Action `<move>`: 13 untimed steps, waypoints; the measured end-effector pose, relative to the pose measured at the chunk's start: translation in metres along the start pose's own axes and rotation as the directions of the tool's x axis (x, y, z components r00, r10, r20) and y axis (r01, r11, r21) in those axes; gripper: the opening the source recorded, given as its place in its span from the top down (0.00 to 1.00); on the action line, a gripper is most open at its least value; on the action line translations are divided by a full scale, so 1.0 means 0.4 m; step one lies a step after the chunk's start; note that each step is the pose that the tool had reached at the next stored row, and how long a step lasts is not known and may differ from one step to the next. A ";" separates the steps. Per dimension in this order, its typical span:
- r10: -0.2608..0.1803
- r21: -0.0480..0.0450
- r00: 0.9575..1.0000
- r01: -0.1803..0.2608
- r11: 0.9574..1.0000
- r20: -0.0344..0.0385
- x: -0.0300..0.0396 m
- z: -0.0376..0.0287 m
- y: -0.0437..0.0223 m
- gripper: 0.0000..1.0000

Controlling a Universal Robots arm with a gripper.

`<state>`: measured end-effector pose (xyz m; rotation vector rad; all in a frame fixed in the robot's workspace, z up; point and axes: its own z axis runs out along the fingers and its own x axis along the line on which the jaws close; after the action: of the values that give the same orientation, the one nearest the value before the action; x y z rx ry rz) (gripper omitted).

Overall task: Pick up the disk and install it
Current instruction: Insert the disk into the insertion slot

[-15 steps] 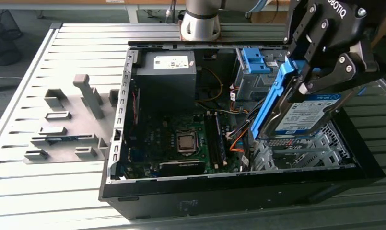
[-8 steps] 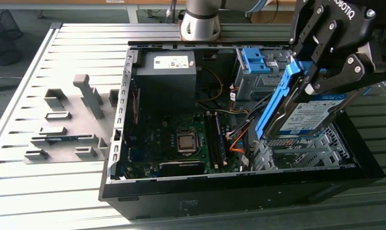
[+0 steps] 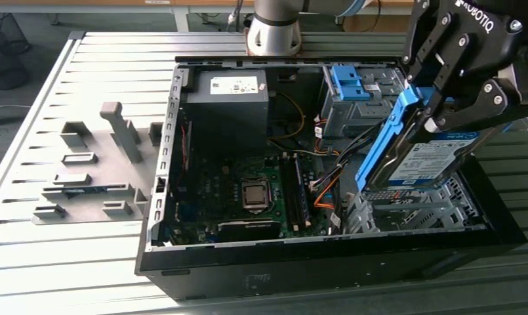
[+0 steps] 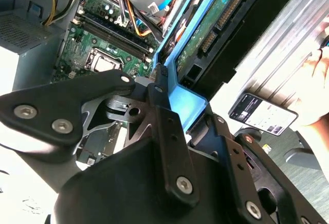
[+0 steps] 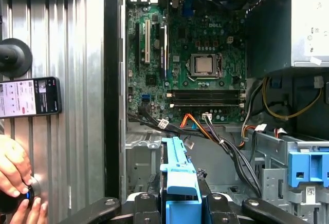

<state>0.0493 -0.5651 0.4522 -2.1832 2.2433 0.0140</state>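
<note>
Gripper: clamped on disk, tilted above case. Step: carry to bay, apparently. Needs: alignment with cage.

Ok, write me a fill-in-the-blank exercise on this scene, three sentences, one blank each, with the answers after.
1. The claw is shut on the disk, whose plastic carrier is coloured ____.
2. The disk hangs tilted above the open computer ____, over its drive cage.
3. On the slatted table, at the exterior view's left, a grey ____ with empty slots lies beside the case.

Missing words: blue; case; fixture
</note>
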 end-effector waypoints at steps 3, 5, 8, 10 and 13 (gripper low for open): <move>-0.003 0.000 1.000 0.003 1.000 0.000 0.000 0.005 -0.006 0.64; -0.003 0.000 1.000 0.003 1.000 0.000 0.000 0.009 -0.010 0.64; -0.003 0.000 1.000 0.003 1.000 0.000 0.000 0.013 -0.018 0.64; -0.003 0.000 1.000 0.003 1.000 0.000 0.000 0.013 -0.018 0.64; -0.003 0.000 1.000 0.003 1.000 0.000 0.000 0.014 -0.020 0.64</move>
<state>0.0574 -0.5651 0.4468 -2.1861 2.2403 0.0139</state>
